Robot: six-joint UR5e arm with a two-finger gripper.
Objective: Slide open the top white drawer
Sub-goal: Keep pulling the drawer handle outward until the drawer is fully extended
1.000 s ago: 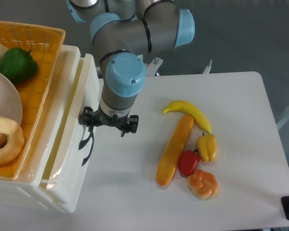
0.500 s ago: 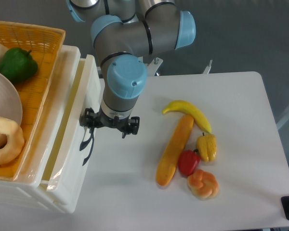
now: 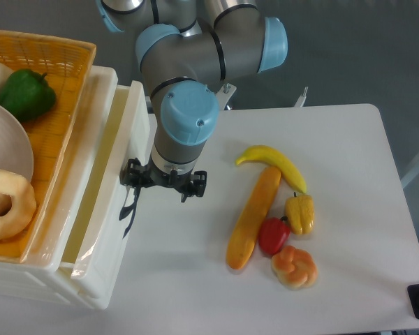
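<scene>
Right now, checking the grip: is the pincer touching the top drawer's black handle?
Cannot tell. In the camera view the pincer sits at the black handle, but the wrist hides its fingertips.

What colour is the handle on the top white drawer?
Black. The curved handle on the top white drawer shows in the fixed camera view, beside the gripper.

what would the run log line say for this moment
step: sliding open | pincer: at curved black handle, grip hidden | glossy cream-white top drawer: partly out | orange woven basket: on cabinet top | toy foods: on table, untouched
</scene>
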